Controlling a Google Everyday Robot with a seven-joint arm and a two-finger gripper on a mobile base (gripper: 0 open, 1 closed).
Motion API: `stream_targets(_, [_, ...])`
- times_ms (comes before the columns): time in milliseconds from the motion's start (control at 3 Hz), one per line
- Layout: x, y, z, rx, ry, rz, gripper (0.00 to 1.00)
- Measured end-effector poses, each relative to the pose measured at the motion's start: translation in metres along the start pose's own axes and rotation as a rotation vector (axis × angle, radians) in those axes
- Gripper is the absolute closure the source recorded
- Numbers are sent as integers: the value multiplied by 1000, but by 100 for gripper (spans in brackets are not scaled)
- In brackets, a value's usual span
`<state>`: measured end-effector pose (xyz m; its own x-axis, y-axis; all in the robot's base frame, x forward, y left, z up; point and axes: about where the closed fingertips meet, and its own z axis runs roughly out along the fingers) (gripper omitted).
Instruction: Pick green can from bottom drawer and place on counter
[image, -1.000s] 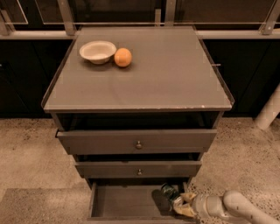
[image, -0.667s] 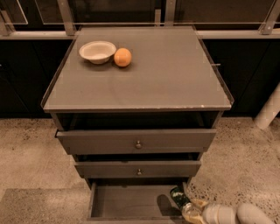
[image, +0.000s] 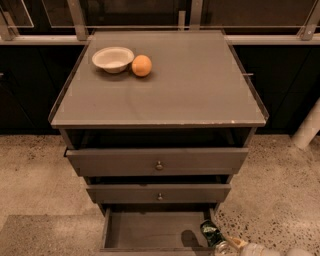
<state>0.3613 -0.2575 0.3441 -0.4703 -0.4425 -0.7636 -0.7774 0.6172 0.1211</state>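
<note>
The green can (image: 212, 233) is at the right edge of the open bottom drawer (image: 150, 231), tilted, over the drawer's right wall. My gripper (image: 223, 244) comes in from the bottom right corner of the camera view and is shut on the can's lower end. A dark shadow lies on the drawer floor just left of the can. The counter (image: 190, 85) is the wide flat top of the cabinet, well above the gripper.
A white bowl (image: 112, 58) and an orange fruit (image: 141, 65) sit at the counter's back left. The two upper drawers with knobs (image: 159, 165) stand partly open above the bottom drawer. A white pipe (image: 307, 127) stands on the speckled floor at the right.
My gripper has moved right and toward the bottom edge of the view, taking the green can from the drawer's inside to its right edge.
</note>
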Motion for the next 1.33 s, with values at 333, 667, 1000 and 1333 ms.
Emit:
stream_targets(333, [-26,-2,-10,-5,14,-41,100])
stream_targets(667, [-97,14,-32,-17,22,-144,100])
stream_targets(1000, [-183,33,-62,-7,32,-277,100])
stream_targets(1333, [-262,38,-106,37,41,-421,100])
